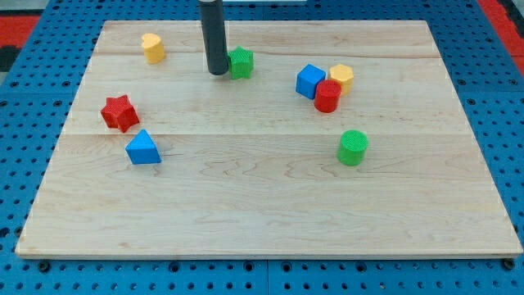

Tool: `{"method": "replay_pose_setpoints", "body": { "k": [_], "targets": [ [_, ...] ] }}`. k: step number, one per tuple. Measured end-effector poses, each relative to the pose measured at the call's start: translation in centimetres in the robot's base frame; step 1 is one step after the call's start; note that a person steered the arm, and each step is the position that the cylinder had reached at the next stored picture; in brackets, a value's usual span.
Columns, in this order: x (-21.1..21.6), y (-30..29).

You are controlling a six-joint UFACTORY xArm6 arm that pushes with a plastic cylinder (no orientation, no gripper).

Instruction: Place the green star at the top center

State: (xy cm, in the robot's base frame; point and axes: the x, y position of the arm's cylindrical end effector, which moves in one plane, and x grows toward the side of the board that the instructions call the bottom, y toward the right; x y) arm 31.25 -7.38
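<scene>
The green star lies near the view's top, a little left of centre, on the wooden board. My tip is at the lower end of the dark rod and rests right against the star's left side. The rod comes down from the view's top edge.
A yellow block lies at the top left. A red star and a blue triangle lie at the left. A blue cube, a yellow block and a red cylinder cluster right of centre. A green cylinder lies below them.
</scene>
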Motion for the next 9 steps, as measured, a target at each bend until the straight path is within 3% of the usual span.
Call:
{"method": "replay_pose_setpoints", "body": {
  "k": [3,5,7,9],
  "targets": [
    [-0.1,6.5],
    [-5.5,6.9],
    [-0.6,6.3],
    [-0.5,6.3]
  ]
}}
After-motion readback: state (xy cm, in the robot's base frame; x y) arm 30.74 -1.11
